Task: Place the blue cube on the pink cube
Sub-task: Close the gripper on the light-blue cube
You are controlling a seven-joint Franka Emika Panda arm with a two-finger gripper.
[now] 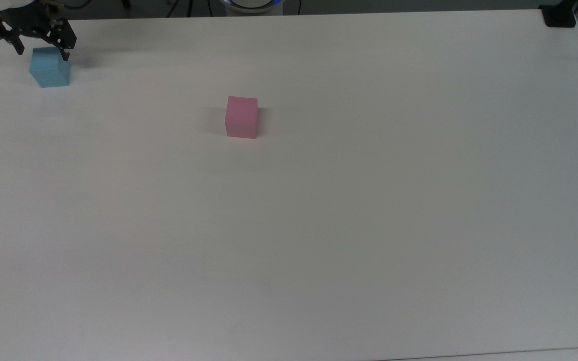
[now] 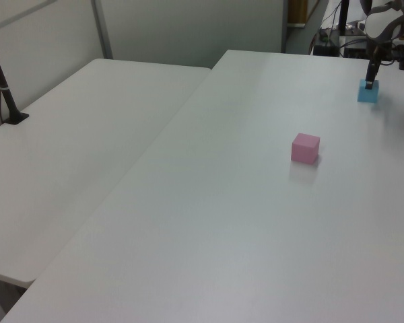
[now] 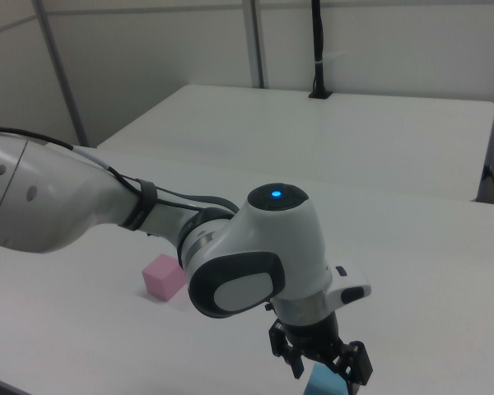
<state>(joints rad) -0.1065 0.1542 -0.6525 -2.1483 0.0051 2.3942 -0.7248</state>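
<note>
fingers (image 1: 42, 51) spread wide, straddling blue cube (image 1: 48, 71) top.

The arm (image 3: 107, 206) is reaching across the white table (image 3: 445, 271), its gripper (image 3: 323, 369) hanging with fingers spread over the blue cube (image 3: 328, 384) at the table's near edge. The pink cube (image 3: 164, 277) is sitting apart, toward the right view's left.

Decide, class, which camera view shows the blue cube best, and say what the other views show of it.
The top view: the blue cube shows its top and two sides on the table, with the open gripper straddling its upper edge. The left view shows it small and far off. The right view shows just a corner under the gripper.
</note>
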